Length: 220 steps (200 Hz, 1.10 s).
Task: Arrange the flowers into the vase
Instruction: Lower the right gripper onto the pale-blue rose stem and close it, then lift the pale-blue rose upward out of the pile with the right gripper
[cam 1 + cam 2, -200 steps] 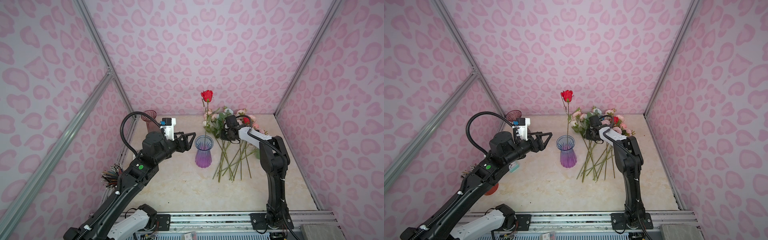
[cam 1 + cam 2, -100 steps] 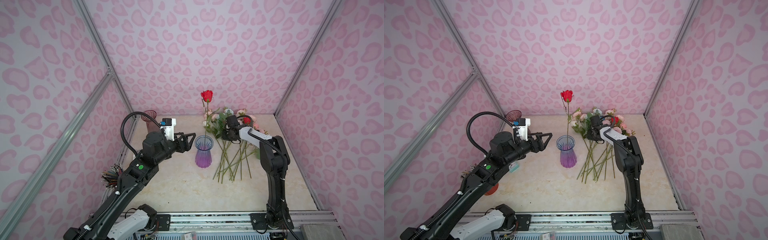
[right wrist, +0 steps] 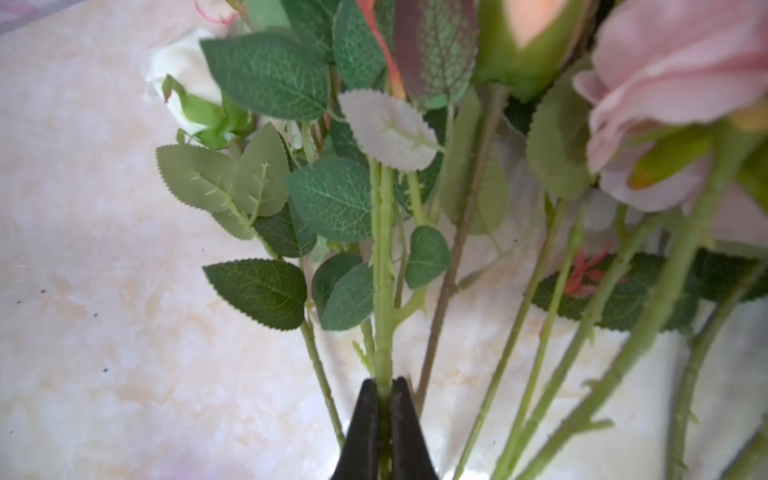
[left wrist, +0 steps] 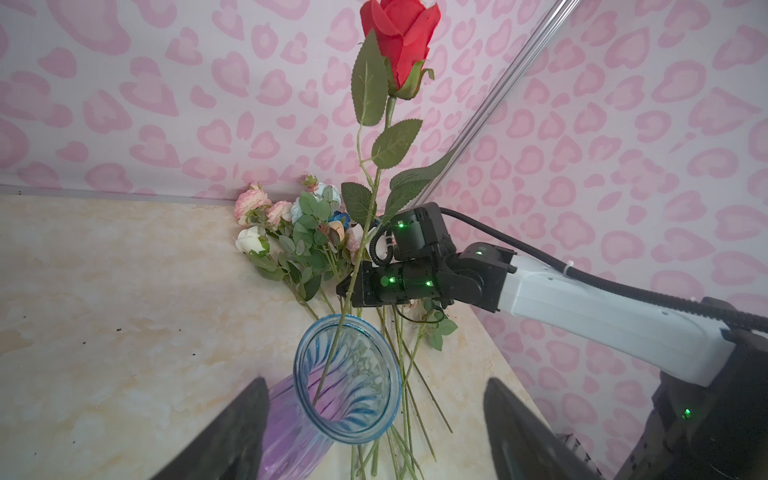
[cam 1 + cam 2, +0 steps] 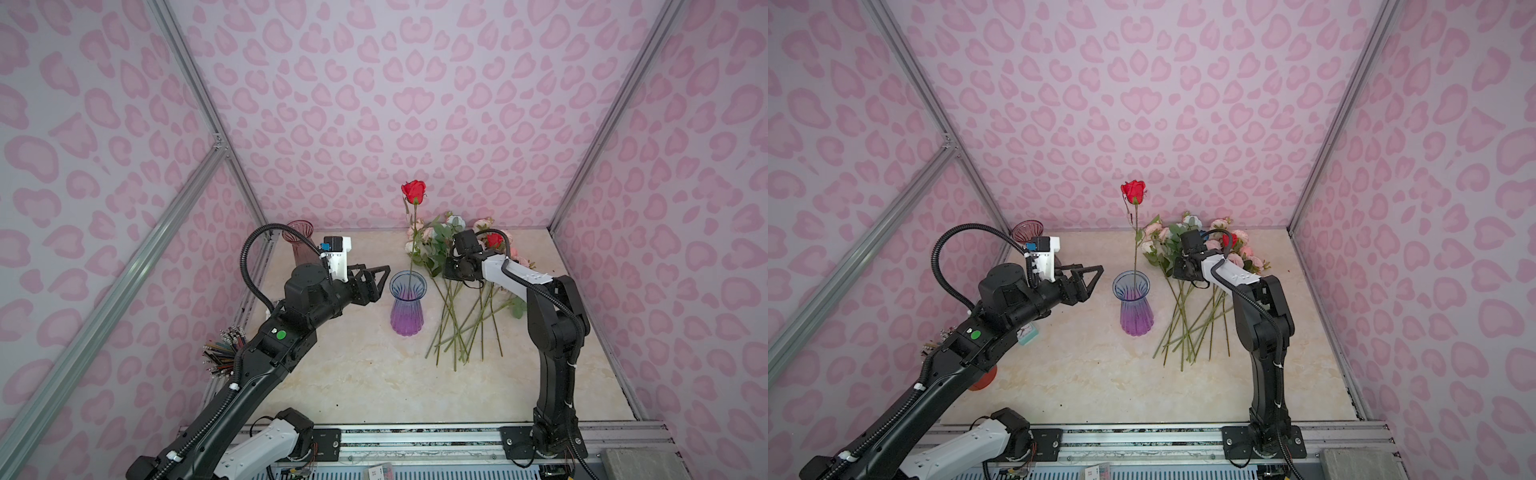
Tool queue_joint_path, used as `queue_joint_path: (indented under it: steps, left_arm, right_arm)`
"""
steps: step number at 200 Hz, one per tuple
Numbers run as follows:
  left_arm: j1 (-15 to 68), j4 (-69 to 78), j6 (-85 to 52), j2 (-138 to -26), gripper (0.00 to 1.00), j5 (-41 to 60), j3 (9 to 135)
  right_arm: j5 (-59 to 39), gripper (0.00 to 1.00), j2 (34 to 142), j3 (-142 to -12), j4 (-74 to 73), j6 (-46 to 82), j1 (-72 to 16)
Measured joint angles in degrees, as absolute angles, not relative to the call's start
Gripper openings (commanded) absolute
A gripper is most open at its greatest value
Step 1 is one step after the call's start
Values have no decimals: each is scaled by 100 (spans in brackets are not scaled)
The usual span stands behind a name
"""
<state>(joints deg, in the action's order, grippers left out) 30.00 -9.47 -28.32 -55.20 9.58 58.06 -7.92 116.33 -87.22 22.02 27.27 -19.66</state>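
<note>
Now the right pincer (image 3: pixel 384 390) is clamped on one pale green thorny stem (image 3: pixel 383 291) in the heap of long-stemmed artificial flowers (image 5: pixel 434 249) at three o'clock of the ribbed blue-purple glass vase (image 5: pixel 407 305). Lift slowly, shedding tangled neighbours; the left pincer (image 5: pixel 379 282) gapes empty at nine o'clock.

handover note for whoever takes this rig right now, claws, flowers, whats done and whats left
Left claw: open, empty, beside the rim of the vase.
Right claw: shut on one pale green stem in the pile; which bloom it carries cannot be told.
Things: one red rose stands in the vase; the other flowers lie piled on the table, right of the vase in both top views.
Done: one rose placed.
Left: the whole pile, held stem first.
</note>
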Motion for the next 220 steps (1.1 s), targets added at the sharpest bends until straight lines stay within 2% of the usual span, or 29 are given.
queue_joint_path:
  steps: [30,72,158,192,220]
  left_arm:
    - [3000,-982,-2729,-5505,82,845,5806]
    - [3000,-926,-2661,-5358,83,797,5774]
    - [3000,-816,-2587,-5489,81,1417,5708]
    - [3000,-690,-2543,-5354,83,1297,5570]
    - [3000,-591,-2467,-5231,83,1000,5478]
  right_arm:
    - [-1013,0,10757,-8149,1787,2954,-1909]
    - [-810,0,9655,-7824,1160,3103,-1911]
    - [432,0,6945,-6661,915,3203,-2300]
    - [982,0,5983,-6429,1114,3050,-2637]
    - [1310,0,5732,-6514,1282,2978,-3057]
